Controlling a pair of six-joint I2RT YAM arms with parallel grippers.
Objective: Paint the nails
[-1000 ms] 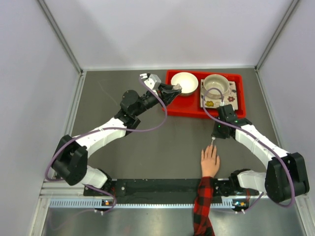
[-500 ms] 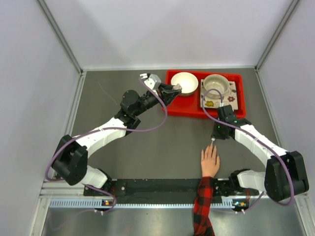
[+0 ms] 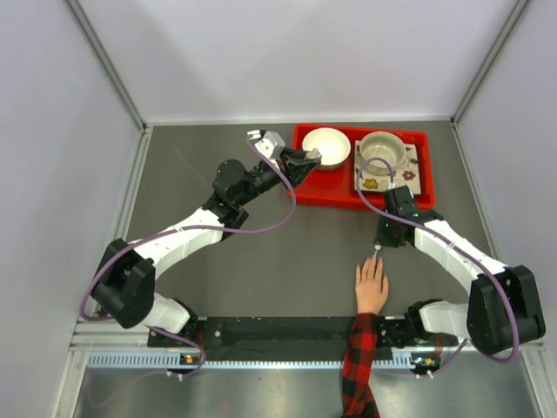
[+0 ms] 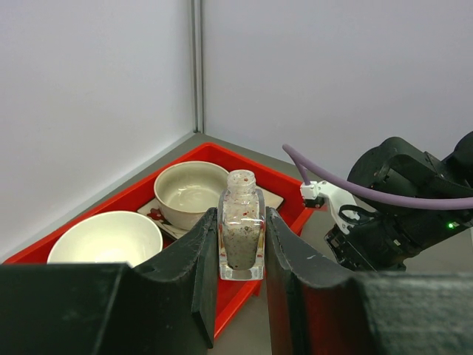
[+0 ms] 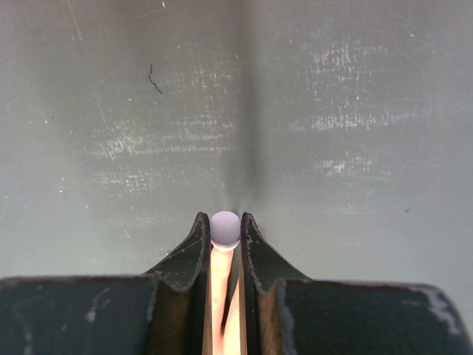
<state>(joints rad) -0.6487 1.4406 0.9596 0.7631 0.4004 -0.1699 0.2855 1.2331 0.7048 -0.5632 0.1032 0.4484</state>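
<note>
One flat hand [image 3: 372, 287] near right gripper [image 3: 377, 247]

No legible writing – none in any view.
The glass bottle [image 4: 241, 237] bore no readable label, and the mat [image 3: 409, 178] on the red tray [image 3: 335, 190] showed flower prints only – no letters or numbers.

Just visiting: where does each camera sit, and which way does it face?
Top external: overhead behind the arms, looking down on table, red tray, person's hand; both arms show.
Left wrist: on that arm, faces the tray past the left gripper, shut on a glass bottle.
Right wrist: on that arm, faces table past the right gripper, shut on a white cap.
Shared: top and left wrist both show tray and bowls.
</note>
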